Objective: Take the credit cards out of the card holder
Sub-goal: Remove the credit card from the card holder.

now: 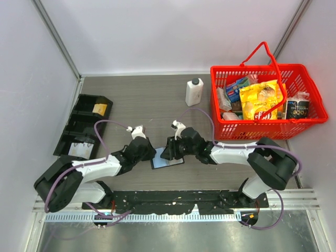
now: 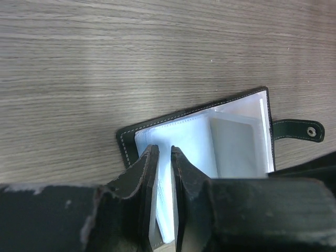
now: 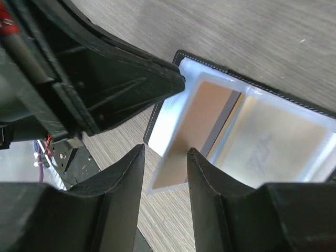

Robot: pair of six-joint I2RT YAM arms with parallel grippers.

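The black card holder (image 1: 176, 159) lies open on the table between my two grippers. In the left wrist view its black rim (image 2: 126, 143) and snap tab (image 2: 300, 130) show, with a pale blue-grey credit card (image 2: 236, 147) in a clear pocket. My left gripper (image 2: 164, 152) is slightly open over a light blue sleeve page (image 2: 167, 210) of the card holder. In the right wrist view a yellowish-orange credit card (image 3: 199, 118) sits in a clear sleeve, beside a pale card (image 3: 273, 149). My right gripper (image 3: 165, 155) is open just above the orange card, not touching it.
A red basket (image 1: 247, 127) of groceries stands at the back right, with a white bottle (image 1: 193, 92) to its left. A black compartment tray (image 1: 84, 126) lies at the left. My left arm's finger (image 3: 105, 94) lies close to my right gripper.
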